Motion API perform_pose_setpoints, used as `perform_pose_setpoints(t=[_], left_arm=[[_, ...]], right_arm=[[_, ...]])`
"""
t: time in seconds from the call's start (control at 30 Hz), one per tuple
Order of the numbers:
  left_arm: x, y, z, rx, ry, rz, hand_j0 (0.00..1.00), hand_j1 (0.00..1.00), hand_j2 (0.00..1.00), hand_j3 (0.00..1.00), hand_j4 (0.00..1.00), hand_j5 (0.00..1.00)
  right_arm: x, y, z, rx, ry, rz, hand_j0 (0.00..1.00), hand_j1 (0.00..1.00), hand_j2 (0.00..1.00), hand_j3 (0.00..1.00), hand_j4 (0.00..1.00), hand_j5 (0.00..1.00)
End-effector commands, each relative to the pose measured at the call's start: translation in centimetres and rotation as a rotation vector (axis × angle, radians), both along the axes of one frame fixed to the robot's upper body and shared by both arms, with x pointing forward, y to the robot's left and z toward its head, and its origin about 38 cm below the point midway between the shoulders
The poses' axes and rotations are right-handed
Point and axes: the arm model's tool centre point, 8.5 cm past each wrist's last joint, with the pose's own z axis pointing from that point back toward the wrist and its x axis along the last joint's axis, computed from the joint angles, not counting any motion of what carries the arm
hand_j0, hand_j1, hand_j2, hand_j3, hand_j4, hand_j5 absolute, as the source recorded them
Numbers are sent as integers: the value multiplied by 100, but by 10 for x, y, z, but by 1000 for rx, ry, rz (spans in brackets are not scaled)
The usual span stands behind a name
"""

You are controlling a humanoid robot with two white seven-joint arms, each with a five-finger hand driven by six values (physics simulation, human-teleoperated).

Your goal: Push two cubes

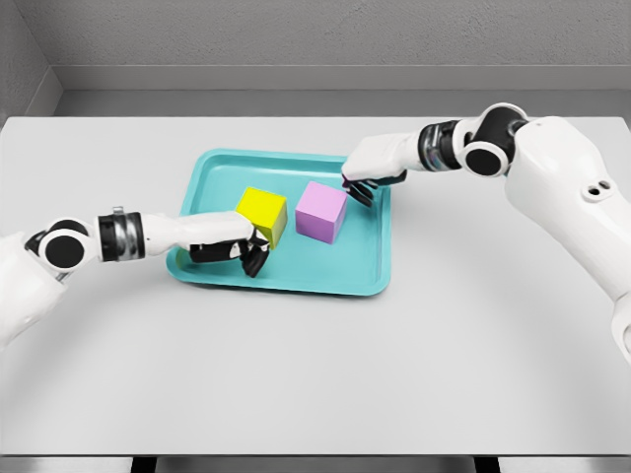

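A yellow cube (263,212) and a pink cube (321,211) stand side by side on a teal tray (286,274), a small gap between them. My left hand (246,248) reaches in over the tray's left rim, its curled fingers touching the yellow cube's lower left side. My right hand (360,185) comes from the upper right, and its dark fingertips press against the pink cube's upper right corner. Neither hand wraps around a cube.
The tray lies at the centre of a white table (315,374). A grey wall runs behind the table's far edge.
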Motion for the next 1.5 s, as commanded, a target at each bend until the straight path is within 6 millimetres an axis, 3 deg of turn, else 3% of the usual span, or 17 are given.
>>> perform_pose_setpoints(t=[0.0,0.17,0.2,0.27,0.37,0.43,0.5,0.6,0.67,0.73,0.77,0.83,0.9,1.13,1.27,1.33,1.47], left_arm=[[1,-4,-2,-11,8,2,16,16,16,16,16,16],[7,-3,-1,-9,8,16,16,16,16,16,16,16],[8,-4,-2,-11,10,18,16,16,16,16,16,16],[10,-3,0,-11,6,22,16,16,16,16,16,16],[11,-2,-2,-8,10,27,16,16,16,16,16,16],[12,-3,0,-11,8,27,16,16,16,16,16,16],[13,-4,1,-12,3,25,16,16,16,16,16,16],[13,-5,1,-10,2,22,16,16,16,16,16,16],[13,-16,-1,7,-13,1,16,16,16,16,16,16],[14,-16,2,8,-20,0,16,16,16,16,16,16],[14,-17,2,7,-20,-1,16,16,16,16,16,16],[14,-17,2,7,-20,-1,16,16,16,16,16,16],[15,-17,2,8,-21,0,16,16,16,16,16,16],[19,-17,6,3,-27,9,16,16,16,16,16,16],[18,-18,8,-3,-32,3,16,16,16,16,16,16],[9,-18,23,-12,-67,-34,16,16,16,16,16,16],[-4,21,67,-62,-104,-21,17,17,17,17,17,17]], right_arm=[[-12,15,-12,-39,5,92,24,24,24,24,24,24],[-11,10,-5,-22,-2,83,24,24,24,24,24,24],[-6,1,2,0,-11,57,24,24,24,24,24,24],[11,-35,44,116,-77,-53,26,26,26,26,26,26],[19,-71,67,170,-121,-133,29,29,29,29,29,29],[22,-109,91,211,-170,-211,29,29,29,29,29,29],[21,-111,87,199,-164,-213,29,29,29,29,29,29],[17,-107,65,156,-124,-197,29,29,29,29,29,29],[16,-133,67,140,-128,-245,29,29,29,29,29,29],[16,-141,70,141,-134,-259,32,32,32,32,32,32],[14,-160,72,142,-142,-294,39,39,39,39,39,39],[11,-167,68,141,-135,-308,60,60,60,60,60,60],[10,-165,63,133,-126,-303,100,100,100,100,100,100],[5,-169,47,123,-98,-308,100,100,100,100,100,100],[1,-192,51,102,-104,-347,100,100,100,100,100,100],[0,-202,54,92,-110,-363,100,100,100,100,100,100],[0,-203,56,91,-114,-363,100,100,100,100,100,100]])
